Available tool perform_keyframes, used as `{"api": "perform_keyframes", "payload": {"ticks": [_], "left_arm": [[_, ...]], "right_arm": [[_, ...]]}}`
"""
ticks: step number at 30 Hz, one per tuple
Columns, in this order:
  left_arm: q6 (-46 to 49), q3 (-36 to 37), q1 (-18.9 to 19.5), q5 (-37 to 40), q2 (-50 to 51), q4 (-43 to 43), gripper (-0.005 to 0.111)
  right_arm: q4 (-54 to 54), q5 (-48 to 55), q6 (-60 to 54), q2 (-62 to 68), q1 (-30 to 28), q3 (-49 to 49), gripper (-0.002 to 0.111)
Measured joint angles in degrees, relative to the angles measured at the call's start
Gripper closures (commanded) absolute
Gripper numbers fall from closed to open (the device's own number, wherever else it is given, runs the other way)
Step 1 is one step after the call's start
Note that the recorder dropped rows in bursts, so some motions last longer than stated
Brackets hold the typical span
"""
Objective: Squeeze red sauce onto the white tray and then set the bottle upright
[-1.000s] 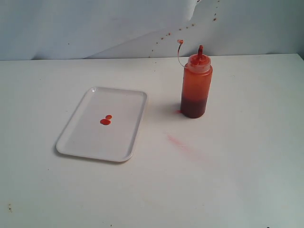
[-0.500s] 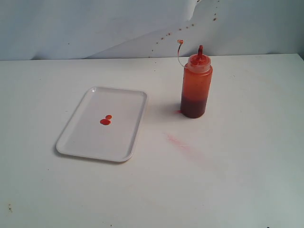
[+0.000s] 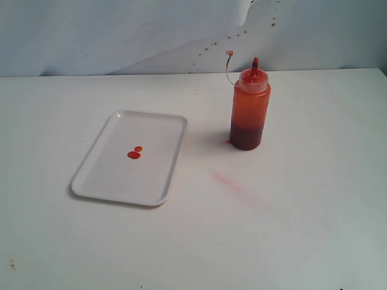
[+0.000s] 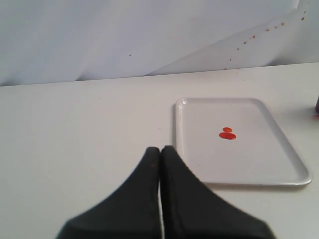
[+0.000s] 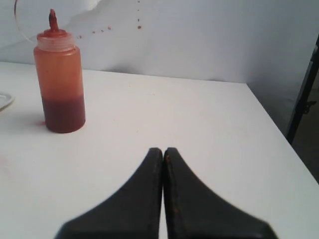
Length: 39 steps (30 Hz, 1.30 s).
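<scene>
The white tray (image 3: 130, 158) lies flat on the table at centre left, also seen in the left wrist view (image 4: 234, 144). Two small blobs of red sauce (image 3: 135, 153) sit near its middle (image 4: 227, 134). The bottle (image 3: 249, 110) stands upright to the tray's right, dark sauce settled in its lower part, its tethered cap hanging off the nozzle; it also shows in the right wrist view (image 5: 60, 79). My left gripper (image 4: 160, 149) is shut and empty, short of the tray's near corner. My right gripper (image 5: 163, 151) is shut and empty, well apart from the bottle. Neither arm appears in the exterior view.
A faint pale-red smear (image 3: 233, 184) marks the table in front of the bottle. A creased white backdrop (image 3: 151, 36) with small red spatters rises behind the table. The table's right edge (image 5: 279, 134) drops off near a dark stand (image 5: 304, 94).
</scene>
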Motion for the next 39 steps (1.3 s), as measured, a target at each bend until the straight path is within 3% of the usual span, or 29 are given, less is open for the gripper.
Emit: {"api": "perform_keyframes", "payload": {"ticks": [39], "left_arm": [[0.0, 0.0, 0.0, 0.0, 0.0, 0.0, 0.107]], "right_arm": [[-0.4, 4.3, 3.8, 0.0, 0.0, 0.0, 0.108]]}}
